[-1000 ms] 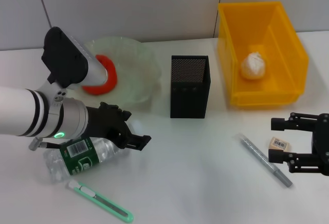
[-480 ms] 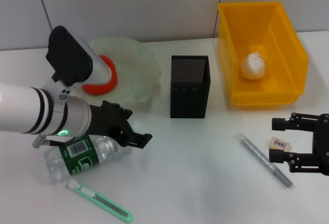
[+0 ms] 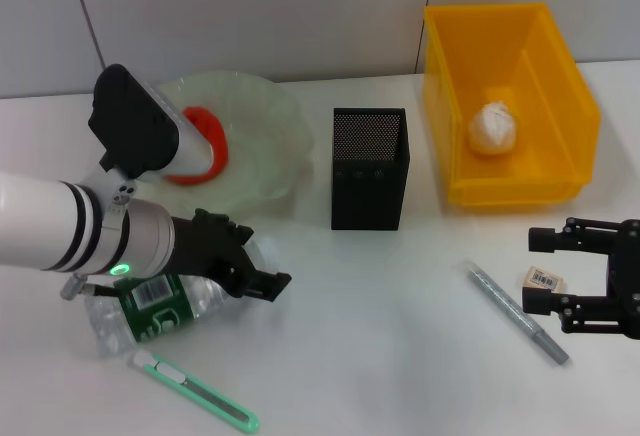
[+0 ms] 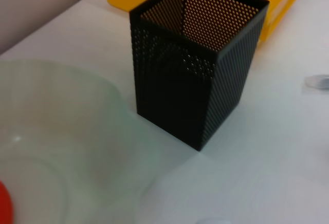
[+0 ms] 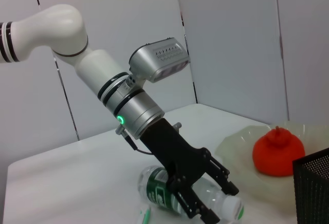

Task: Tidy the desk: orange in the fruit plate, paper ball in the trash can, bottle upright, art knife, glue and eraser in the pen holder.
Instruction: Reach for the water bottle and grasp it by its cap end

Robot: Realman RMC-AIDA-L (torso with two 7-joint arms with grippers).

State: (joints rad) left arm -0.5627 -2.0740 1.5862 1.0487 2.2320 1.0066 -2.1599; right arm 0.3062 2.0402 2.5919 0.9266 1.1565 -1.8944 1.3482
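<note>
- Two grippers are in my head view; nearest me at 7 o'clock lies the green art knife [image 3: 197, 393] flat on the counter [image 3: 380, 356].
- Just beyond it the bottle [image 3: 150, 308] lies on its side; my left gripper [image 3: 250, 271] is down over it, jaws spread, one on each side of the bottle, not clamped.
- At 4 o'clock my right gripper [image 3: 545, 271] hovers with jaws released on either side of the eraser [image 3: 543, 280]; a grey pen [image 3: 516, 310] lies beside it.
- Mid-counter stands the black mesh pen holder [image 3: 369, 168].
- At 11 o'clock the orange [image 3: 197, 146] sits in the fruit plate [image 3: 270, 146].
- At 1 o'clock the paper ball [image 3: 494, 128] rests in the yellow trash can [image 3: 560, 106].
</note>
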